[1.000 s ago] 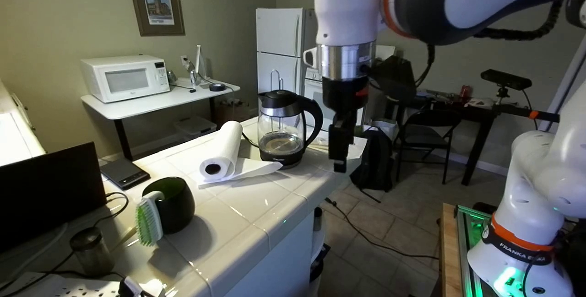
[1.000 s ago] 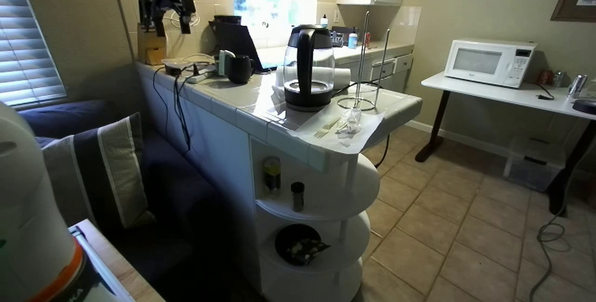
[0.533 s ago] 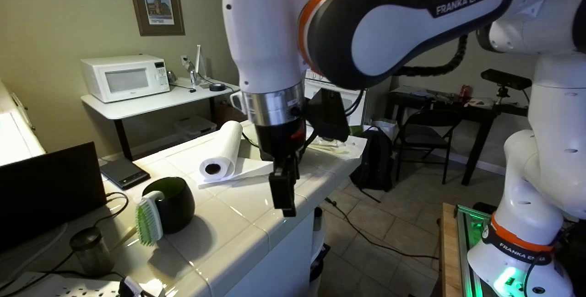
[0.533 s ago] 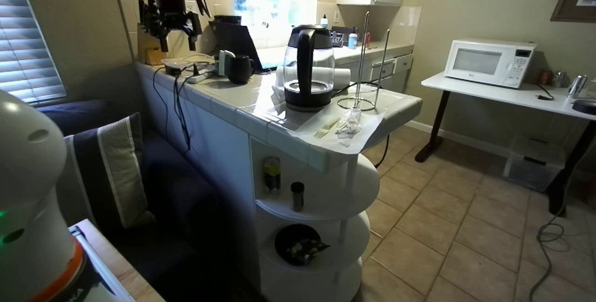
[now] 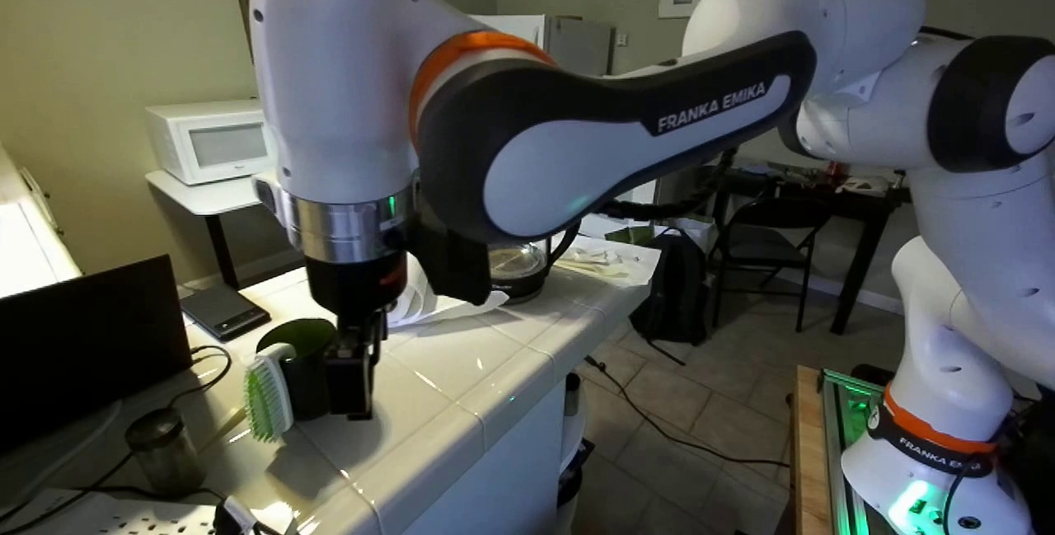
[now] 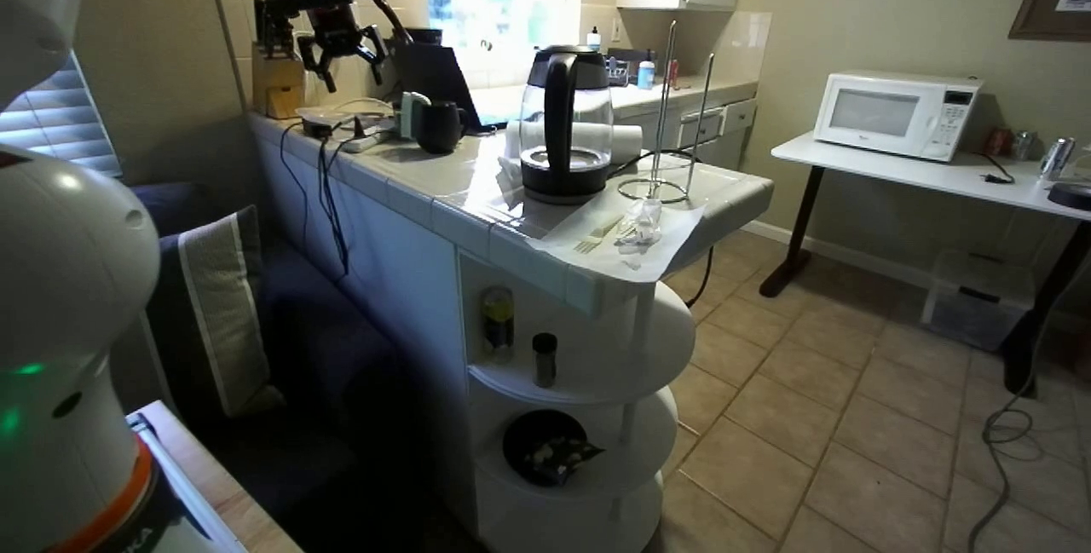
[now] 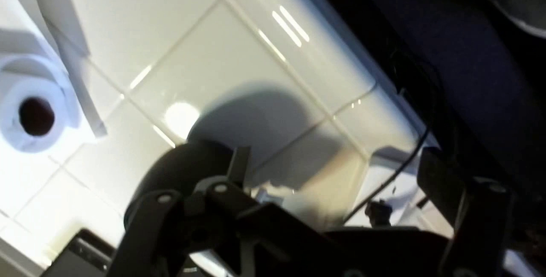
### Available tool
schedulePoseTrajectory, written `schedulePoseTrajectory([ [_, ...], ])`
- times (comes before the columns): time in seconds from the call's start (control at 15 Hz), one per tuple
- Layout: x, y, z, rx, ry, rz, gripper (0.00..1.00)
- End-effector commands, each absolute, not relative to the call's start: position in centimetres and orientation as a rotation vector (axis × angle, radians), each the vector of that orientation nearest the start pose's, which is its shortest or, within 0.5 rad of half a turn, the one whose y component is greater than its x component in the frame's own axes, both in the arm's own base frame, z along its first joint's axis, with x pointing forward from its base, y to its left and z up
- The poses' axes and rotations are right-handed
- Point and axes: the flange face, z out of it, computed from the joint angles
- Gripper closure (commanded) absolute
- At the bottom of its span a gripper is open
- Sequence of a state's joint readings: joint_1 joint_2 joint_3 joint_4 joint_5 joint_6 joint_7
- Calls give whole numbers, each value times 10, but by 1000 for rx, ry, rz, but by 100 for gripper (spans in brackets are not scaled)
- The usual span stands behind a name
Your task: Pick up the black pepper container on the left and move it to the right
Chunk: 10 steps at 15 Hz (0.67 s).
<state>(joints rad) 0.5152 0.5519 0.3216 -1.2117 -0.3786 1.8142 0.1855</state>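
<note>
The black pepper container (image 5: 165, 451), a small dark cylinder with a black lid, stands upright on the counter at lower left in an exterior view. I cannot make it out clearly in the other views. My gripper (image 5: 352, 413) is above the counter, and it overlaps the black mug (image 5: 305, 387) there, to the right of the container. It also shows in an exterior view (image 6: 354, 83), with its fingers spread above the counter's far end. In the wrist view the gripper (image 7: 336, 157) is open, with nothing between its fingers. The mug (image 7: 183, 166) lies beside its left finger.
A green-and-white brush (image 5: 268, 399) hangs on the mug. A laptop (image 5: 82, 345), cables (image 6: 349, 140), a paper towel roll (image 7: 8, 127) and a glass kettle (image 6: 567, 118) are on the counter (image 6: 443, 187). Another small dark shaker (image 6: 545, 360) stands on the shelf below.
My gripper has swept left across the counter in an exterior view, from beside the kettle to in front of the mug, and come lower. The container and other objects have not moved.
</note>
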Motion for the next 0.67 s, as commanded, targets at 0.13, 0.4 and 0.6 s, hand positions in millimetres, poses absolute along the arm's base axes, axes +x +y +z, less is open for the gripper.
schedulePoseTrajectory([
  [0.13, 565, 489, 488, -2981, -1141, -379, 0],
  [0.4, 565, 488, 488, -2982, -1142, -379, 0],
  [0.6, 565, 488, 489, -2982, -1142, -380, 0],
])
